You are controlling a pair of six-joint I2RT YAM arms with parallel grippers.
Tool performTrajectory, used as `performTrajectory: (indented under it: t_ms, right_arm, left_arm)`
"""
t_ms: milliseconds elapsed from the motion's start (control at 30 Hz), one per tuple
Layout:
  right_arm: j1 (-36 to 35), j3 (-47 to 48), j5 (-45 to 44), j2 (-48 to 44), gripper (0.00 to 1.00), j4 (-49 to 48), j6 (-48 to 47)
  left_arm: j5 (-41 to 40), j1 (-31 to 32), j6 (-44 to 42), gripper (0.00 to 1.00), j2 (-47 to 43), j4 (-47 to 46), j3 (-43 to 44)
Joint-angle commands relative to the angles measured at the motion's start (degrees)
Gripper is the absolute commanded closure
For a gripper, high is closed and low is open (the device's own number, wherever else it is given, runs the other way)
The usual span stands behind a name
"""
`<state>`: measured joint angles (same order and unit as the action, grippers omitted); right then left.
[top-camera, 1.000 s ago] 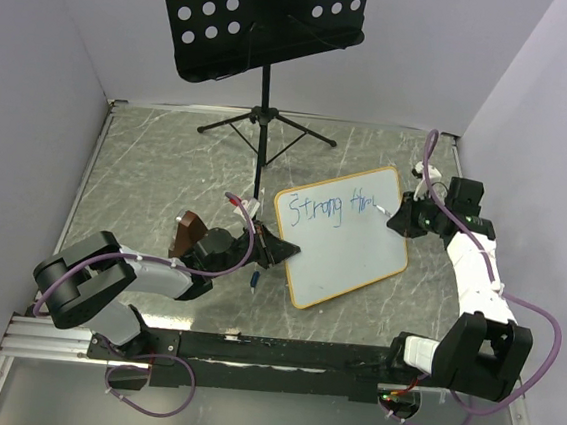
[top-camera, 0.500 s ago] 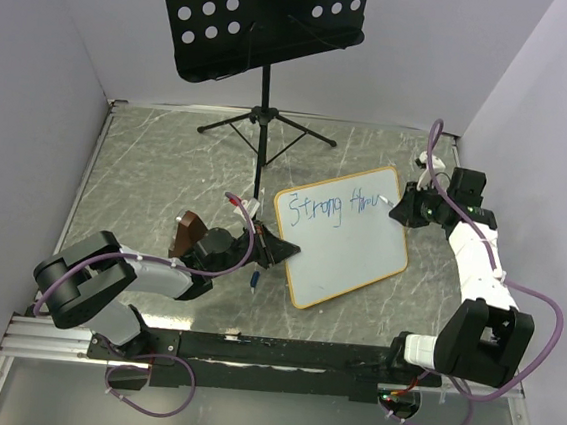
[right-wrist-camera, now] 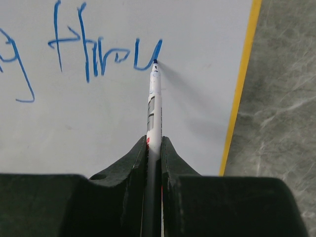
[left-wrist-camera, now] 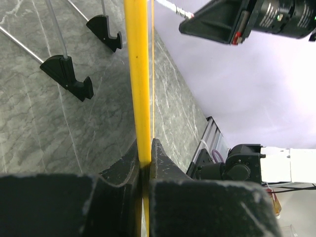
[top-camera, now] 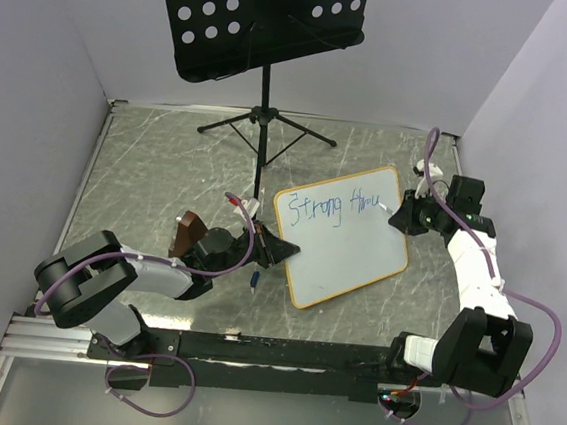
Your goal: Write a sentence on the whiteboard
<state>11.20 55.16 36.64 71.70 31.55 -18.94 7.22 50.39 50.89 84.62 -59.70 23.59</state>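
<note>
left fingers point(left-wrist-camera: 158, 165): closed tight on the whiteboard's point(top-camera: 349, 259) tan-orange frame at its left edge. The frame strip runs straight up between them in the wrist view.
right fingers point(right-wrist-camera: 168, 160): clamped on a white-barrelled blue marker point(right-wrist-camera: 153, 106). The barrel sticks out ahead of the tips and the nib touches the board.
nib contact: at the end of the last stroke of the "u", upper right part of the board, near the right frame edge.
the sentence point(top-camera: 330, 208): reads "Strong throu" in blue, one line along the top of the board. The lower half is bare white.
whiteboard position: held up over the grey marbled worktop point(top-camera: 146, 174), skewed, between the two arms and right of centre.
counts: 1 whiteboard, 1 marker, 2 arms, 1 black perforated music stand point(top-camera: 257, 19) on a tripod at the back.
edges: the tripod's near leg ends just beside the board's top-left corner. The right arm sits between the board and the right wall.
open room: bare worktop left of the board and behind it to both sides of the tripod.
</note>
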Motion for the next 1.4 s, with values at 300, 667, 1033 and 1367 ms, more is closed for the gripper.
performTrajectory:
  t_ms: [300,667,1033,1367]
  right_arm:
    - [3.21,0.56,2.03,-3.32,1.0,-0.08,0.21]
    - [3.39,3.99,1.41,2.2,1.0,-3.16,2.94]
    - [3.21,4.79,4.49,3.89,1.0,-3.34,3.21]
    - [3.04,3.47,5.81,3.01,1.0,-0.27,-0.21]
  left_arm:
    - [2.53,0.15,-3.17,0.99,-0.51,-5.34,1.98]
    - [3.06,0.15,-3.08,0.99,-0.33,-5.42,2.25]
    - [3.59,0.23,-3.26,0.99,0.37,-5.6,2.86]
    - [3.24,0.23,-3.35,0.99,0.2,-5.51,2.77]
